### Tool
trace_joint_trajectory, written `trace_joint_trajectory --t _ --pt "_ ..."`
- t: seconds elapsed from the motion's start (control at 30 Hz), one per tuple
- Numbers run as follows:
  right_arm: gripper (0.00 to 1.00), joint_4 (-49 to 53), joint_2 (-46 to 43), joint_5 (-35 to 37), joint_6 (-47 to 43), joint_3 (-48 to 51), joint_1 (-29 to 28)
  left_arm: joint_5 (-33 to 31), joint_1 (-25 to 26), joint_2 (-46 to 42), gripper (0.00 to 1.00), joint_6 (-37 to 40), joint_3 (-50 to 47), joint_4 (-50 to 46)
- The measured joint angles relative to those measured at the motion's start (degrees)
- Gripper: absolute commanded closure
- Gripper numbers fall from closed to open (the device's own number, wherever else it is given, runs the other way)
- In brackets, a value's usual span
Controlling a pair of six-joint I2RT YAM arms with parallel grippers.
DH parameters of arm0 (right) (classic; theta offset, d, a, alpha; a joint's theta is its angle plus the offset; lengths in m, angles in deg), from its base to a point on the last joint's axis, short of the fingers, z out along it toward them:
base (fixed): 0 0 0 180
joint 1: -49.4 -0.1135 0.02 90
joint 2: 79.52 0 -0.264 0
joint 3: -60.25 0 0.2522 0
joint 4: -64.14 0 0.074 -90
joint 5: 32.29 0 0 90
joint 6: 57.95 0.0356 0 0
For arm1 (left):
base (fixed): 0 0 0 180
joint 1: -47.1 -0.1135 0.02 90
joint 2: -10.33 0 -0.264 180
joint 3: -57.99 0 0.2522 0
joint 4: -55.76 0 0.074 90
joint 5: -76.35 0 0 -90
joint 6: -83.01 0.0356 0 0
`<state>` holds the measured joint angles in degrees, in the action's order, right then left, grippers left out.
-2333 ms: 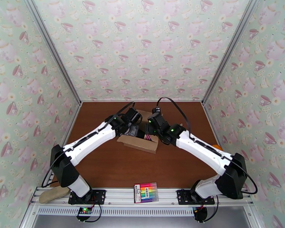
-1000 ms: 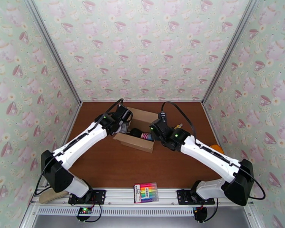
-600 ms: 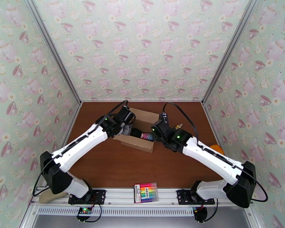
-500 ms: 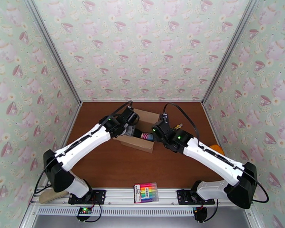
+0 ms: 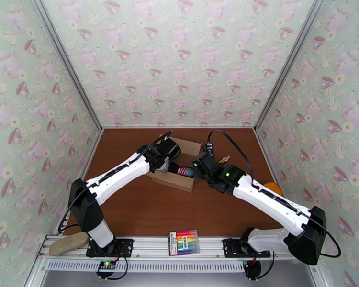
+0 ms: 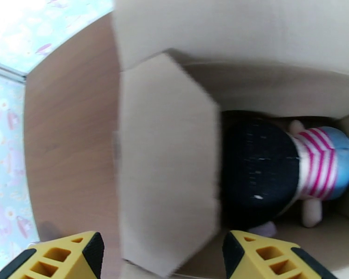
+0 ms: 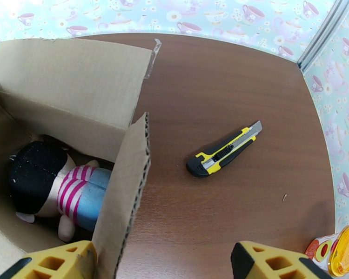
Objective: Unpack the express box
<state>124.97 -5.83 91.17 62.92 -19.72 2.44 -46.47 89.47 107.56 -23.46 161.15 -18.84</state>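
The express box is a tan carton standing open in the middle of the table, with a doll lying inside. In the left wrist view the doll shows dark hair, a pink-striped top and blue trousers. My left gripper hangs over the box's left end, open, with the left end flap between its yellow fingers. My right gripper is open at the box's right end. The upright right flap stands just inside its left finger. Neither gripper holds anything.
A yellow-and-black utility knife lies on the table to the right of the box. A yellow-lidded jar stands near the right wall. A pack of rainbow markers lies on the front rail, and a tan object sits at the front left.
My left arm has swung right, bringing its gripper from the box's left edge to over the left flap. The right gripper has eased slightly back and right. The box has not moved.
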Motion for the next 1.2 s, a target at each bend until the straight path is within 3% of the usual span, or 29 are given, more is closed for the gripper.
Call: trace_joint_trajectory --t 0.67,1.2 --pt "0.2 -1.42 -3.72 -2.29 0.07 7.13 4.24 -1.92 -9.22 -5.38 0.26 2.58 -0.13 0.31" --pt "0.2 -8.87 -1.6 -10.27 0.46 10.78 8.81 3.96 -16.7 -6.25 0.26 2.4 -8.04 5.03"
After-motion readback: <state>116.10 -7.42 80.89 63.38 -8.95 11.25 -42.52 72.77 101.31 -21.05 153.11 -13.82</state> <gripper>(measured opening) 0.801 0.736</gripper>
